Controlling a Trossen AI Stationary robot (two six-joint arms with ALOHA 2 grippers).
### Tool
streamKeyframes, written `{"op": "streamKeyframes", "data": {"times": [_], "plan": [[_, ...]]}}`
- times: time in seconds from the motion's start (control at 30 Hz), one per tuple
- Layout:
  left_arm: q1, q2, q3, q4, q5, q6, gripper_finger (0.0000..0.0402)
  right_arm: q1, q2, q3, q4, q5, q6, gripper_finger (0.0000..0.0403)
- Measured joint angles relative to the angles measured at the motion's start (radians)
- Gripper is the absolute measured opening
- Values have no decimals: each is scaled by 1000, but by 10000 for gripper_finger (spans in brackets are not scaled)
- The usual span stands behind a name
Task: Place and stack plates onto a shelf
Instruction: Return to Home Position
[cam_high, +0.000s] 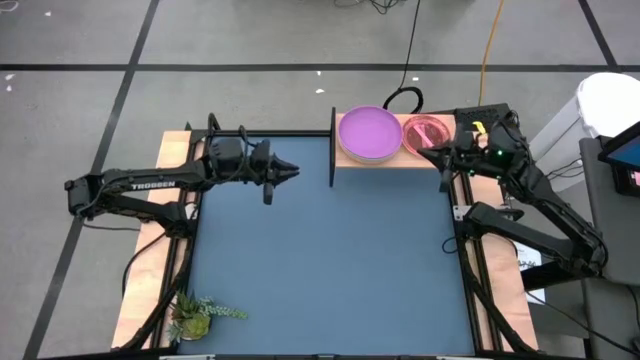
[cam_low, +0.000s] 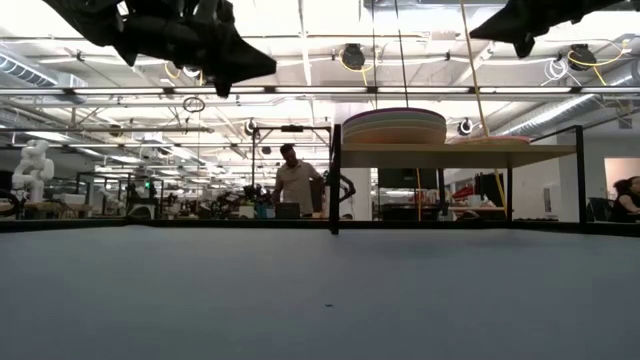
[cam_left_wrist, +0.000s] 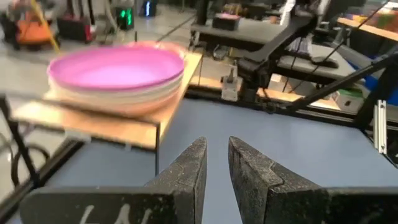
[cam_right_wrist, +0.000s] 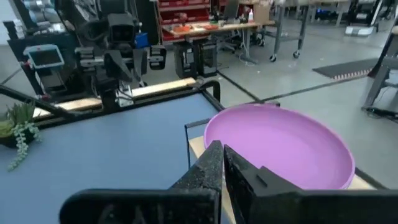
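The shelf (cam_high: 395, 160), a light-wood board with a black upright (cam_high: 332, 150) at its left end, stands at the table's far edge. On its left half rests a stack of larger plates (cam_high: 368, 133) with the purple one on top (cam_right_wrist: 280, 146), also seen in the low view (cam_low: 394, 126). To their right lies a translucent pink plate (cam_high: 428, 132). My right gripper (cam_right_wrist: 222, 155) is shut and hangs well above the shelf's right part (cam_low: 520, 45). My left gripper (cam_left_wrist: 216, 158) hovers left of the upright (cam_high: 290, 172), slightly open, with nothing between its fingers.
A small potted plant (cam_high: 200, 315) sits at the near left corner. The blue mat (cam_high: 320, 260) lies between the arms, with wooden side rails (cam_high: 150, 270) beside it. A person (cam_low: 296, 185) stands in the room beyond the far edge.
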Motion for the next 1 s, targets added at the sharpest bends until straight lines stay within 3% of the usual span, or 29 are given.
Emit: {"op": "streamKeyframes", "data": {"times": [0.2, 0.3, 0.47, 0.57, 0.73, 1.0], "plan": [[-40, 0, -30, 126, 3, 108, 72, 3, -4, -49, 142, 1, -45, 0], [-70, 11, -79, 250, -6, 89, 72, 24, -3, -111, 232, 2, -58, 0], [-131, 12, -186, 337, -106, 17, 70, 71, -3, -194, 280, 6, -163, 0], [-172, 12, -230, 406, -118, 3, 51, 98, -4, -240, 323, 7, -185, 0], [-200, 12, -251, 395, -159, 29, 7, 135, -9, -289, 363, 8, -185, 0], [-218, 12, -251, 380, -320, 126, 3, 184, -28, -328, 387, 18, -169, 0]]}}
